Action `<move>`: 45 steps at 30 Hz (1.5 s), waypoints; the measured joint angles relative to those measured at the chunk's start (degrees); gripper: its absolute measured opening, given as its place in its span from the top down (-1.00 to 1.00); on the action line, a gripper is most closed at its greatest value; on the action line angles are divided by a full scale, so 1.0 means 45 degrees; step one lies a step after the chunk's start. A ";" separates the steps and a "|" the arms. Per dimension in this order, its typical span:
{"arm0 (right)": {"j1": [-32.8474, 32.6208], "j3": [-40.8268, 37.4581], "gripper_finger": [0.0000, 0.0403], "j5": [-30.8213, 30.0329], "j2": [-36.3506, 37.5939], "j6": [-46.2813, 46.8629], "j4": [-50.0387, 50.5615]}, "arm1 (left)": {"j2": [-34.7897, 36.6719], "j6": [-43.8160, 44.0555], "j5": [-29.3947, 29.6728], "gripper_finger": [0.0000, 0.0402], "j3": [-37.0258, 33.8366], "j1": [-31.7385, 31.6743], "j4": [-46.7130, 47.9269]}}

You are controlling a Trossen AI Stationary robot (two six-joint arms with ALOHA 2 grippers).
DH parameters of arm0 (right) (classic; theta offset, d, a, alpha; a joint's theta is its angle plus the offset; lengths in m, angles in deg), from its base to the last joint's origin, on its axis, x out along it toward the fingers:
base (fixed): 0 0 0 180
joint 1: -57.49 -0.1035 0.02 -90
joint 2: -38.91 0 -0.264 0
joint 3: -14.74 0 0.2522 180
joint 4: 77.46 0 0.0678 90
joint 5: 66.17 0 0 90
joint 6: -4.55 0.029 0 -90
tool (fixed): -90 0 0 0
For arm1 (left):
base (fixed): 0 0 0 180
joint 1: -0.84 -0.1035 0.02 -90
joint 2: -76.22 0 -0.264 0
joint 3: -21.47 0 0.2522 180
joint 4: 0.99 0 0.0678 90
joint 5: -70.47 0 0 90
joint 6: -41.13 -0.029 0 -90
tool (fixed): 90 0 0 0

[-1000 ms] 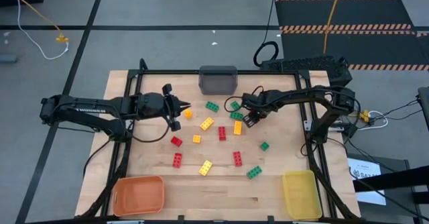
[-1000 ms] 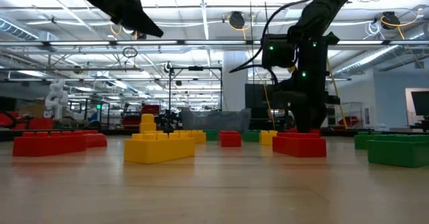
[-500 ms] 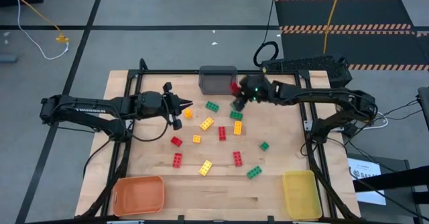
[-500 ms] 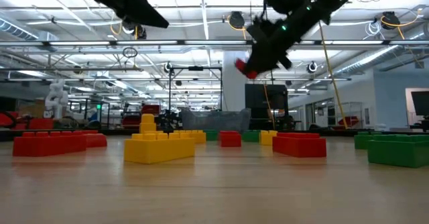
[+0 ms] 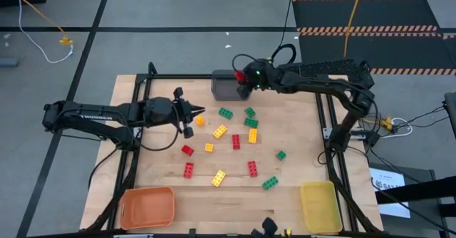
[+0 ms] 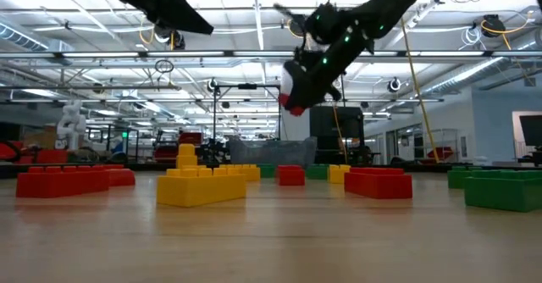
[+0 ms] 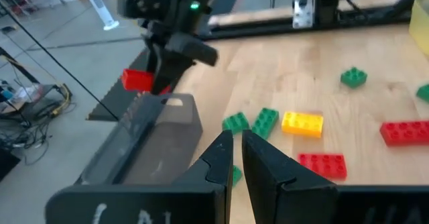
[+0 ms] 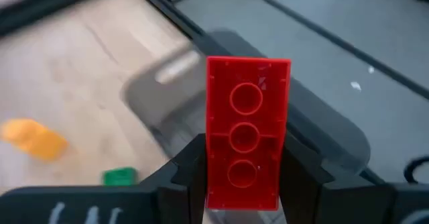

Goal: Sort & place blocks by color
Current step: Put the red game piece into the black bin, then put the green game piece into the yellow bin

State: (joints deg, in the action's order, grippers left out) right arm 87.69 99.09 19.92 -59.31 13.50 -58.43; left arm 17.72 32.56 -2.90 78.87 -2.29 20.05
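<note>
Right gripper (image 8: 244, 177) clamps a red brick (image 8: 247, 130), long axis along the fingers, apparently just above the gray bin (image 5: 226, 86); left gripper (image 7: 236, 158) idle, nearly closed, empty.

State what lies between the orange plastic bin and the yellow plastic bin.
High view: bare wooden table and, at its front edge, a small dark object between the orange plastic bin and yellow plastic bin; blocks sit farther back.

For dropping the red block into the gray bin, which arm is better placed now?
The right. Its gripper is shut on the red block and hangs by the gray bin. The left gripper is nearly shut, empty, and farther from the bin.
</note>
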 joint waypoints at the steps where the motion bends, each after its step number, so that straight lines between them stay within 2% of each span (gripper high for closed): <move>1: 0.0101 0.0075 0.41 0.0039 -0.0285 0.0022 0.0025 | 0.0000 0.0022 -0.0006 0.81 0.0000 0.0011 0.0231; 5: 0.0450 0.0091 0.37 0.0253 -0.1108 0.0196 -0.0051 | 0.0000 0.0258 -0.0010 0.81 -0.0005 0.0058 0.1344; 12: 0.0546 0.0091 0.01 0.0255 -0.1347 0.0469 -0.0295 | 0.0000 0.0882 -0.0010 0.81 -0.0005 0.0058 0.3054; 22: 0.0337 0.0087 -0.22 0.0313 -0.0508 0.0064 -0.0592 | 0.0000 0.1284 -0.0014 0.81 -0.0005 0.0237 0.3144; 25: 0.0000 0.0101 -0.24 0.0966 0.0138 -0.0858 -0.0562 | 0.0000 0.1089 -0.0010 0.81 -0.0005 0.0277 0.3126; 30: -0.0827 0.0106 -0.25 0.1263 0.0884 -0.1635 0.1699 | 0.0000 0.1027 -0.0008 0.81 -0.0005 0.0277 0.3048; 36: -0.2184 0.0087 -0.25 0.1231 0.1052 -0.1866 0.4893 | 0.0000 0.0978 -0.0005 0.81 -0.0006 0.0277 0.2760; 40: -0.2902 -0.0049 -0.25 0.1004 0.1070 -0.2172 0.5879 | 0.0001 0.0974 -0.0005 0.81 -0.0005 0.0277 0.2710; 45: -0.3341 -0.0731 -0.25 0.0559 0.1065 -0.2336 0.5973 | 0.0004 0.0973 -0.0009 0.81 -0.0005 0.0277 0.2707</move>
State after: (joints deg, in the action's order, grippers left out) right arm 72.66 95.80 22.44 -54.52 2.99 -31.55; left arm 17.74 36.94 -2.95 78.84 -1.05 32.23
